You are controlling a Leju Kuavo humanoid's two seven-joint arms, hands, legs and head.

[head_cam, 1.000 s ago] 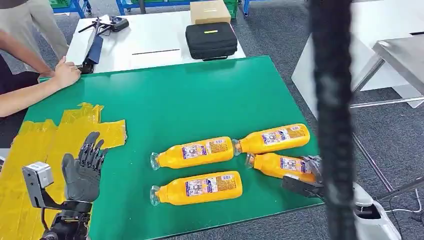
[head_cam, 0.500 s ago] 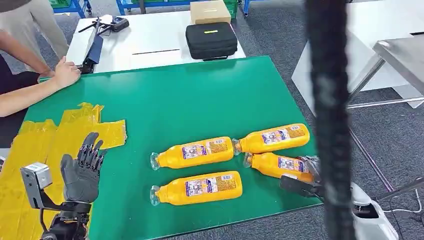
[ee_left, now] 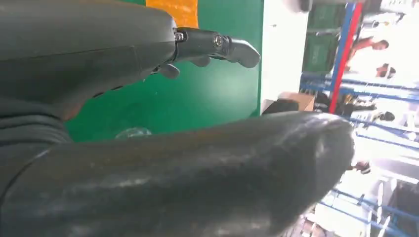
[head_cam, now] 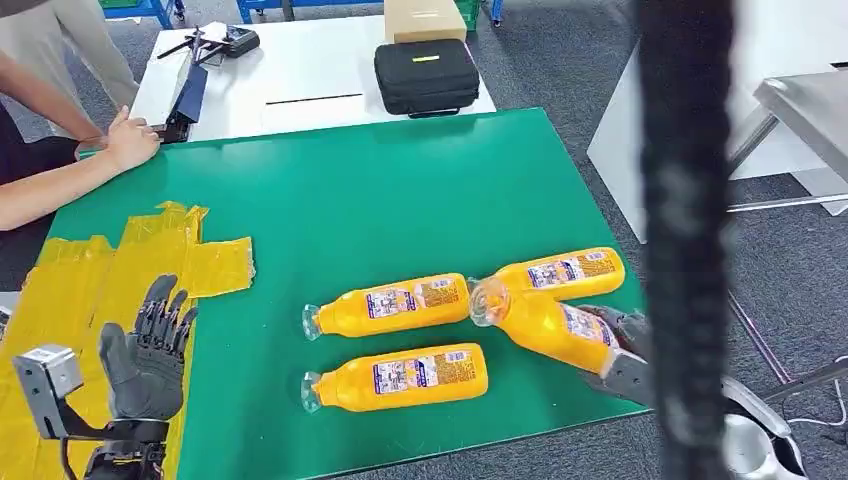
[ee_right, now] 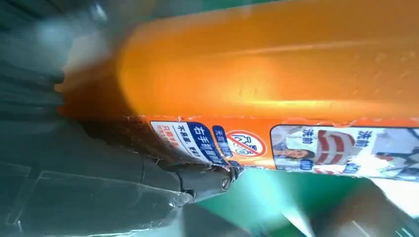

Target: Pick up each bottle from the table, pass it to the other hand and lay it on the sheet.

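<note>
Right hand (head_cam: 622, 352) gripping a tilted bottle (head_cam: 545, 322) at the mat's (head_cam: 380, 200) right edge, cap end raised. Left hand (head_cam: 145, 355) empty, fingers spread, above yellow sheet (head_cam: 70, 290).

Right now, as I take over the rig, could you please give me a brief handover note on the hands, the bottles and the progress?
Right hand grips the held bottle by its base, neck end tilted up off the green table.
Left hand open, hovering over the yellow sheet.
Three other bottles lie on the table: far one, middle one, near one.
Done: first bottle gripped.
Left: pass it to the left hand, lay it on the sheet, repeat for the others.
</note>
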